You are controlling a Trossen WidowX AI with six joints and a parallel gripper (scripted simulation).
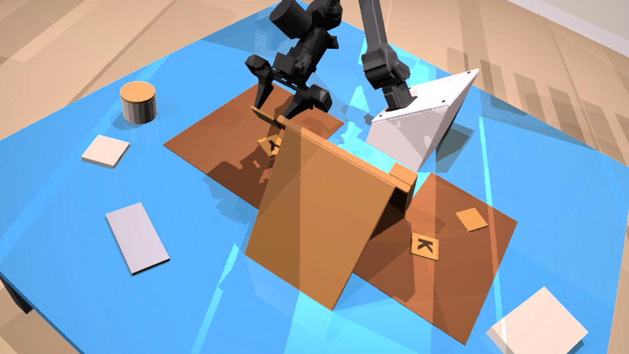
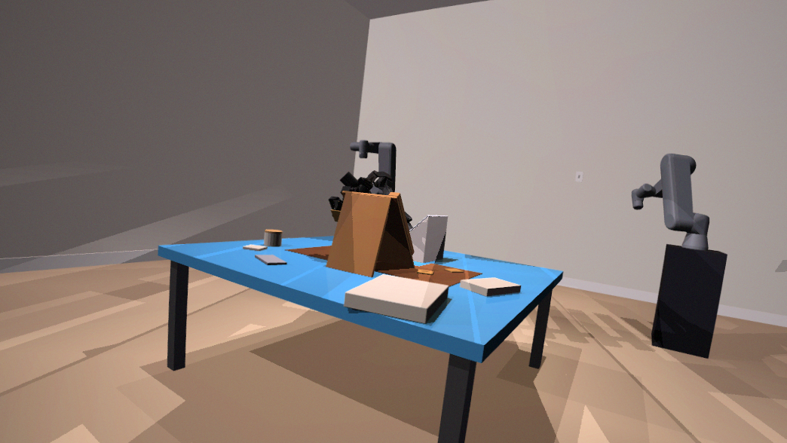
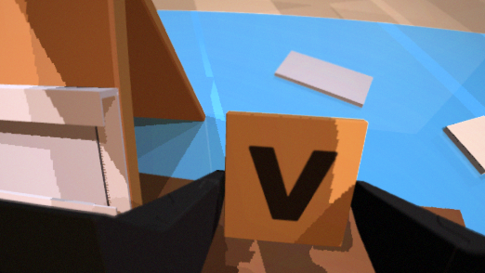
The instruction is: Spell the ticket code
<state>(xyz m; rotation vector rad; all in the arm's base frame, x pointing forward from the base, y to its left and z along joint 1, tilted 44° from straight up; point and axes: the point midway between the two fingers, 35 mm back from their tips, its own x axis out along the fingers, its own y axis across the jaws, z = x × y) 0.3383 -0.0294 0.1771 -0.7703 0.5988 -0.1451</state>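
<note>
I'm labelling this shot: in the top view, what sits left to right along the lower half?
Grey slab, K tile, white block.

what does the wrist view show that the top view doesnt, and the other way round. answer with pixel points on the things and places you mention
Only the wrist view: the black letter V on the square orange tile point(image 1: 262, 117) point(image 3: 288, 181) held in the black gripper point(image 1: 273, 115) point(image 3: 287, 185), and the white rail point(image 3: 51, 104) on the board's face.

Only the top view: the orange K tile point(image 1: 418, 250), the orange Y tile point(image 1: 265, 147) and the orange-topped grey cylinder point(image 1: 140, 109).

Both: that held tile, the gripper's fingers, the brown leaning board point(image 1: 321, 211) point(image 3: 160, 70) and a flat grey rectangular slab point(image 1: 137, 239) point(image 3: 325, 78).
</note>
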